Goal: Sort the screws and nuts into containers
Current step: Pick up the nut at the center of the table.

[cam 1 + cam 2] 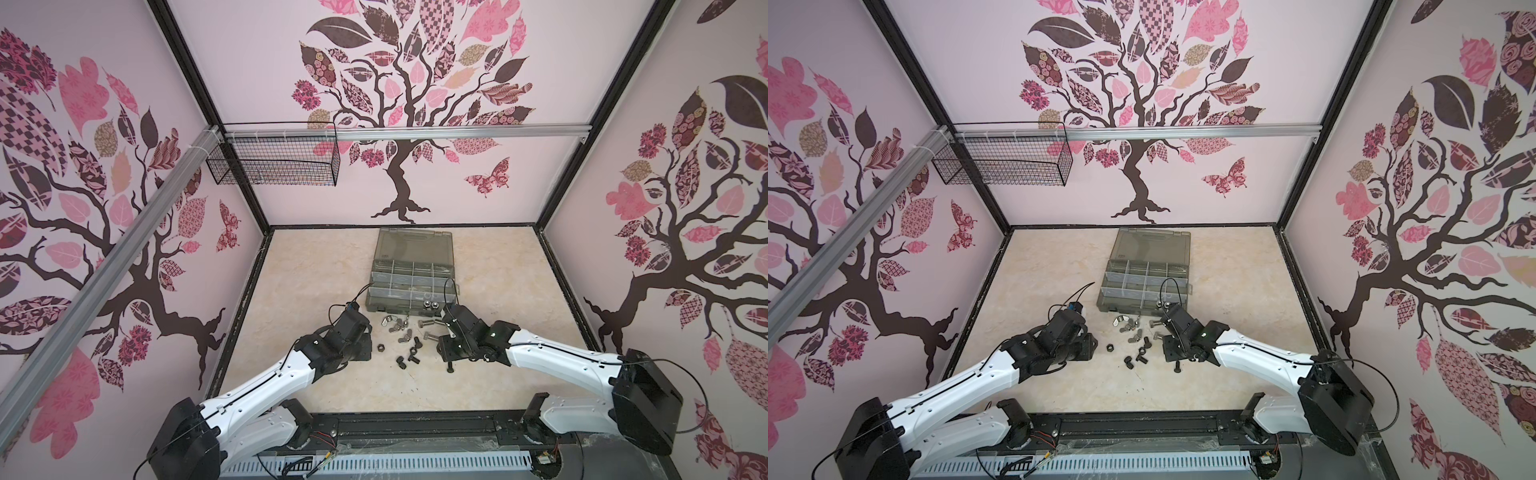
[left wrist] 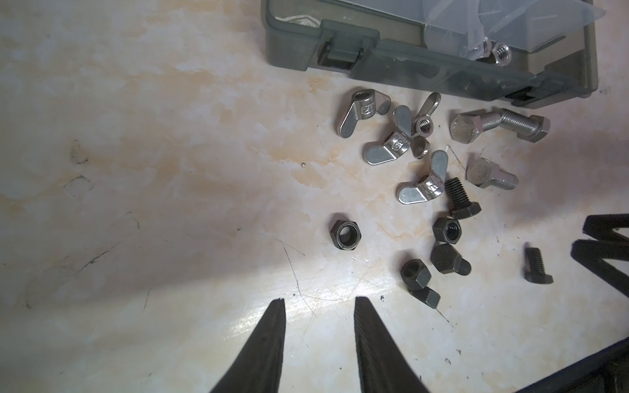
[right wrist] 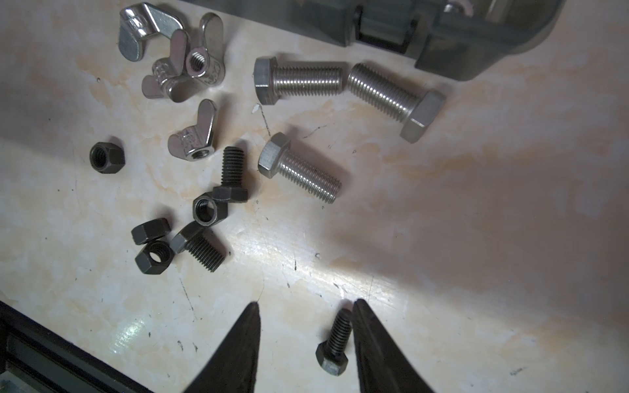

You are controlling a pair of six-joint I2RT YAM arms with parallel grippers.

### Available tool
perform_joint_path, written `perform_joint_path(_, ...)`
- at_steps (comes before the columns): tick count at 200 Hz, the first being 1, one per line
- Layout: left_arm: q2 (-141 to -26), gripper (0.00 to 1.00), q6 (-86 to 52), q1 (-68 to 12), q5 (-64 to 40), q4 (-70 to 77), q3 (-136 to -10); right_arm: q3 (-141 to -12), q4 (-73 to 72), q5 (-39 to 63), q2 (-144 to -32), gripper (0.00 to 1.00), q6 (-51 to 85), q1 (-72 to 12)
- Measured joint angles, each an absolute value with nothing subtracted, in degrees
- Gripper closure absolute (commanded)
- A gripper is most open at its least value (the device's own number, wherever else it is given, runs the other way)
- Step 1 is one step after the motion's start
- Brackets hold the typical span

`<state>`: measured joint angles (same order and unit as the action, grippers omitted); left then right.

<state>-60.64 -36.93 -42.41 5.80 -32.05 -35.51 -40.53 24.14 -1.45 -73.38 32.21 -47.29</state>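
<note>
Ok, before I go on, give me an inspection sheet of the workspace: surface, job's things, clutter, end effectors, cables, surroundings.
Surface: beige marbled tabletop, scratched and speckled.
Job's things: organizer case open, lid laid back; silver hex nuts in a near compartment; wing nuts, silver bolts, black screws and black nuts loose in front of it.
Clutter: nothing seen.
End effectors: left end effector open, empty; right end effector open, lone black screw lying on the table below its raised fingers, not clamped.
Cables: black cable loops standing up from both wrists.
Surroundings: tree-decal walls; wire mesh basket on the back rail.
</note>
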Motion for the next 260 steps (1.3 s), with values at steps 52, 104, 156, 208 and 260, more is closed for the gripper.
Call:
perform_joint_path(52,-67.8,0.62,-36.9,-42.4,3.5,-30.7,-35.6,-40.4,24.1,-1.5,-73.6,0.53,32.7,-47.4)
perform_joint_path(104,-72.2,0.62,-36.9,-42.5,1.8,-28.6,-36.8,-39.7,23.9,-1.5,-73.6,0.53,33.3,-47.5)
perform_joint_path(156,-76.5,0.62,-36.0,-43.3,1.2,-27.0,-39.5,-39.7,24.0,-1.5,-73.5,0.53,33.6,-47.5)
perform_joint_path(208,-80.4,0.62,-34.7,-44.1,1.7,-27.2,-41.2,-39.7,24.2,-1.7,-73.4,0.53,34.3,-47.5)
perform_joint_path(260,-83.4,0.62,-33.5,-45.2,3.5,-27.4,-43.5,-38.9,24.6,-1.8,-73.1,0.53,34.6,-47.5)
